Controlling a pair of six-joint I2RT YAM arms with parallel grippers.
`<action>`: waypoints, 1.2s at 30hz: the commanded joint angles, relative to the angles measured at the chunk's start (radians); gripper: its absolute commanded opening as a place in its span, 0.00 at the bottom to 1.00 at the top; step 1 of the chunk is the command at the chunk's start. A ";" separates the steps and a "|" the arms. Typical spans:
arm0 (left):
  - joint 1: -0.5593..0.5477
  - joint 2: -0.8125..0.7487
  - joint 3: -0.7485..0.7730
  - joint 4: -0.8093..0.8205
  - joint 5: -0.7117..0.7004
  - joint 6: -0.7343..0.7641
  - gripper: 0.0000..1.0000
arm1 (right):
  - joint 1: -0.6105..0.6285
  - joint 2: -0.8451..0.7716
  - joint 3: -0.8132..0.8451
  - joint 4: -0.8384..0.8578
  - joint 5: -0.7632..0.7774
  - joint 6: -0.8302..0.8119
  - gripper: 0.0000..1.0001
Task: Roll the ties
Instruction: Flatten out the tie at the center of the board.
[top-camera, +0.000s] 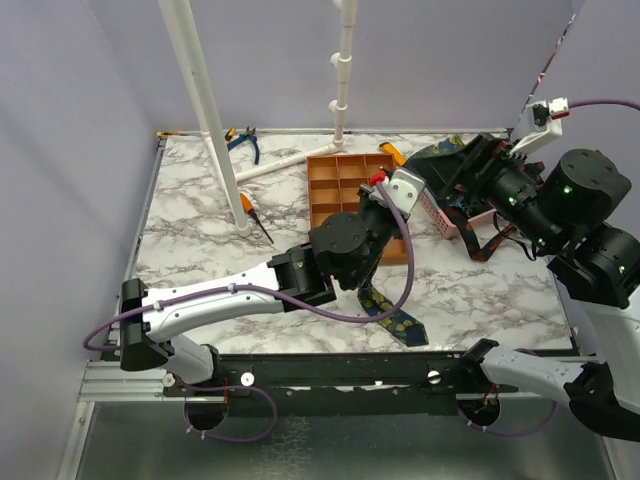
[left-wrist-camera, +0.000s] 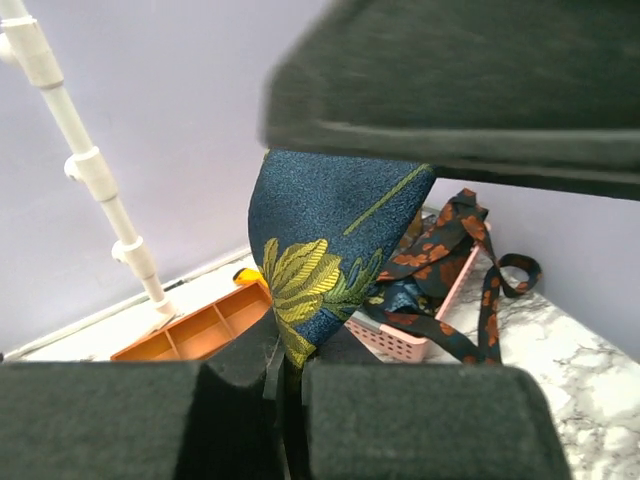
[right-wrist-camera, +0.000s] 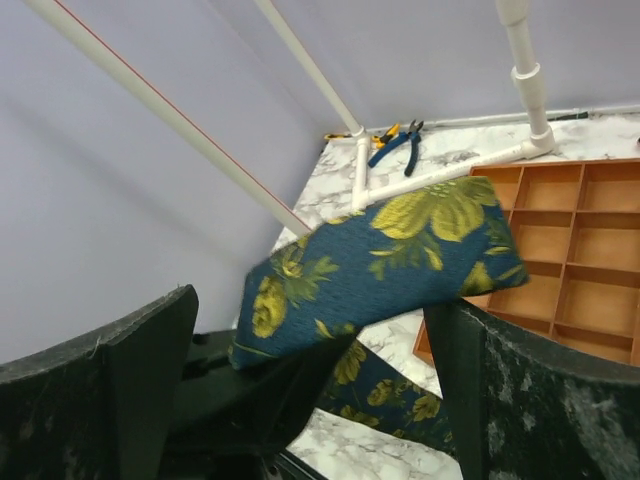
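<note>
Orange plastic compartment tray (top-camera: 335, 185) sat mid-table, pink plastic basket (top-camera: 438, 215) just right of it, heaped with dark orange-red printed ties (top-camera: 480, 240). Left gripper (left-wrist-camera: 340, 260) was clamped on navy yellow-flowered fabric tie (top-camera: 395, 318) high above the table. The tie's length ran down toward near-right, tail flat on marble table (top-camera: 200, 240). Right gripper (right-wrist-camera: 312, 300) gaped wide.
</note>
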 joint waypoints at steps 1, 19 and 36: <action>0.012 -0.089 0.000 -0.077 0.089 -0.055 0.00 | 0.003 -0.086 -0.010 0.013 0.072 -0.063 0.99; 0.096 -0.086 0.284 0.133 0.237 -0.215 0.00 | 0.004 -0.562 -0.804 0.642 -0.215 0.073 0.97; 0.094 0.293 0.791 0.284 0.350 -0.306 0.00 | 0.004 -0.241 -0.976 1.372 -0.464 0.562 0.93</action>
